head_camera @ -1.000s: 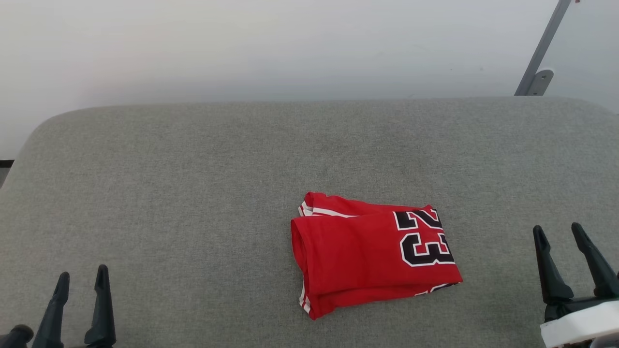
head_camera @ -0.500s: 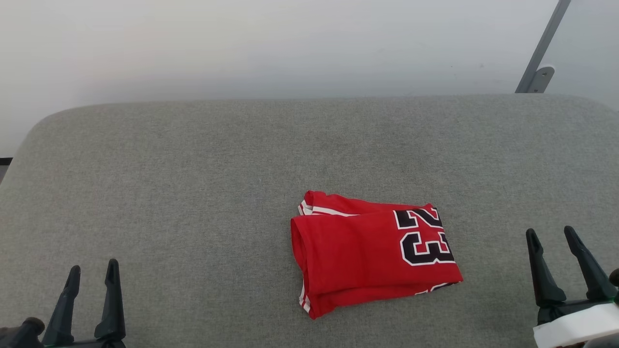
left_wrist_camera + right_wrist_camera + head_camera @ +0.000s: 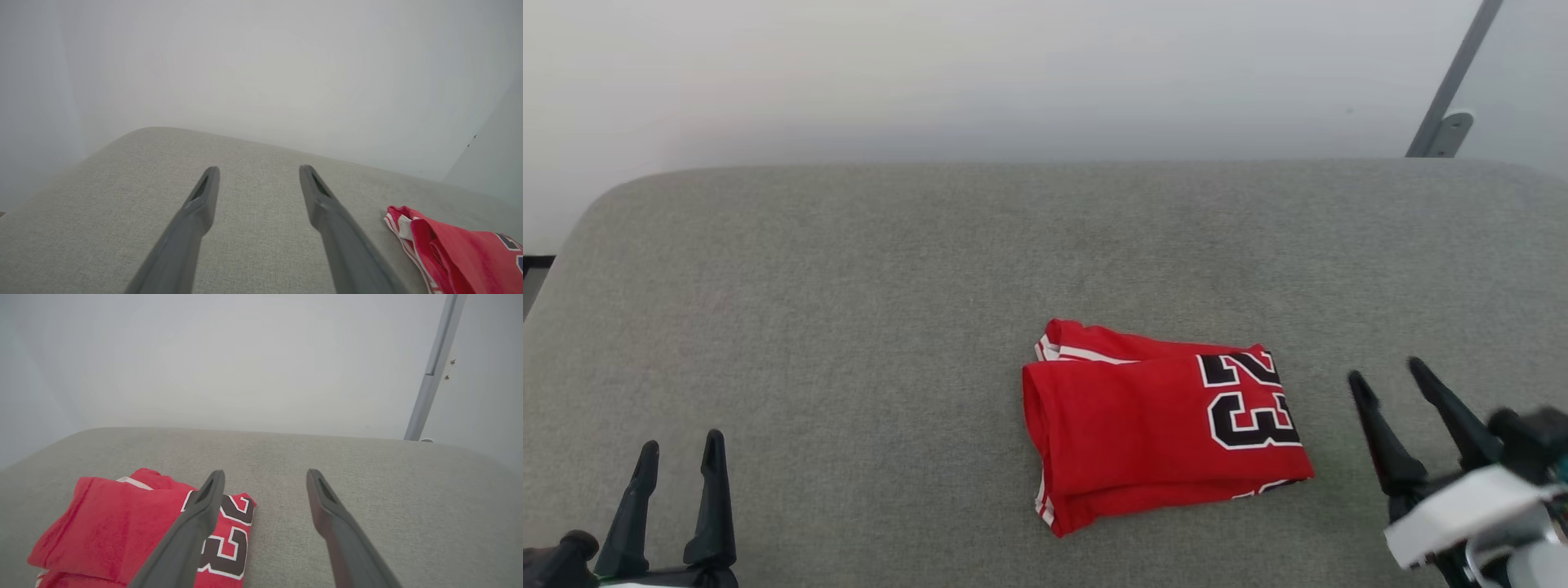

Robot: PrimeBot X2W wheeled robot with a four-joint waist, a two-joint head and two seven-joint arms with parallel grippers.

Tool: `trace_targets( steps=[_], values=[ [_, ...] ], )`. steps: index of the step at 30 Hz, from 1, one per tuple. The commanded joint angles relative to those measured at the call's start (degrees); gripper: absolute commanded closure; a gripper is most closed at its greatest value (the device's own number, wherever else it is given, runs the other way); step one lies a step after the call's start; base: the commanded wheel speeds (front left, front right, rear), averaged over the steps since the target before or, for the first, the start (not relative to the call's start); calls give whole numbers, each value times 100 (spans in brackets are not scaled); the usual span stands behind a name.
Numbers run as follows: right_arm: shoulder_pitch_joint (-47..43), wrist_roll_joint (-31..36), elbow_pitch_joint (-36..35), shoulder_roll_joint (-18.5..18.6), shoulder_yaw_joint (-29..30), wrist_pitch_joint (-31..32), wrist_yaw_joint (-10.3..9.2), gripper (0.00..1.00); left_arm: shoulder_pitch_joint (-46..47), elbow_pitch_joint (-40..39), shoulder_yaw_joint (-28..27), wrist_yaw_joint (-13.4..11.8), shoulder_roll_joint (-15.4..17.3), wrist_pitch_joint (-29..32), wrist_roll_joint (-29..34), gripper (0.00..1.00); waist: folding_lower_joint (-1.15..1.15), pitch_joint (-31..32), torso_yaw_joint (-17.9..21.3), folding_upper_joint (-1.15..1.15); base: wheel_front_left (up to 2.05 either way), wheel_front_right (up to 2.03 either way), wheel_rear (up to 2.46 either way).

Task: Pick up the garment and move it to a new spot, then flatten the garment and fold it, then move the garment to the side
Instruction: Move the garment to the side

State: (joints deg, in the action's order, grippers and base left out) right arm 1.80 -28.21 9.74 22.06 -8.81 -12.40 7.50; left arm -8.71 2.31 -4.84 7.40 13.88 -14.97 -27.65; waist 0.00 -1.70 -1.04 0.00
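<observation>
Head view had the garment lying folded in a compact bundle right of centre on the grey cloth tabletop; only moving it aside seemed left. The right gripper hovered near it, the left gripper well apart, both spread and empty.

Bright, even, diffuse light; shadows v. faint. Right hand is motion-blurred in head view, rest sharp. Wrist views hazy & washed-out, near fingers soft, edges bent by wide-angle lens.
</observation>
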Motion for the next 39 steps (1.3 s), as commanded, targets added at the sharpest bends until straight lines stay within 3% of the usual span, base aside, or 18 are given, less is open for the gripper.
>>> trace_targets(
  steps=[1,11,18,22,29,30,31,39],
  values=[
    [288,-140,79,129,-245,267,-3,0,66,-35,-13,10,11,-25,-4,0,0,-55,-59,0,0,0,0],
    [1455,-953,571,816,-1297,1804,-3,0,251,-73,159,10,32,-25,-122,0,0,-464,-425,0,0,0,0],
    [2000,-1753,914,1321,-2044,3481,-3,0,467,-5,335,10,77,-25,-243,0,0,-784,-793,0,0,0,0],
    [2206,-2045,1050,1393,-2297,4224,-3,0,581,41,415,10,56,-25,-268,0,0,-910,-917,0,0,0,0],
    [2408,-2415,1535,1106,-2713,5411,-2,0,792,169,605,10,4,-25,-342,0,0,-1068,-1034,0,0,0,0],
    [2431,-2467,1552,1071,-2761,5518,-2,4,838,189,635,10,-2,-25,-352,0,0,-1080,-1049,0,0,0,0],
    [2475,-2504,1537,1049,-2789,5572,-1,100,880,208,680,10,5,-25,-352,0,0,-1093,-1059,0,0,0,0],
    [3042,-2569,1089,1332,-2488,5470,-4,100,1163,221,745,10,128,-25,-472,0,0,-1230,-849,0,0,0,0]
  ],
)
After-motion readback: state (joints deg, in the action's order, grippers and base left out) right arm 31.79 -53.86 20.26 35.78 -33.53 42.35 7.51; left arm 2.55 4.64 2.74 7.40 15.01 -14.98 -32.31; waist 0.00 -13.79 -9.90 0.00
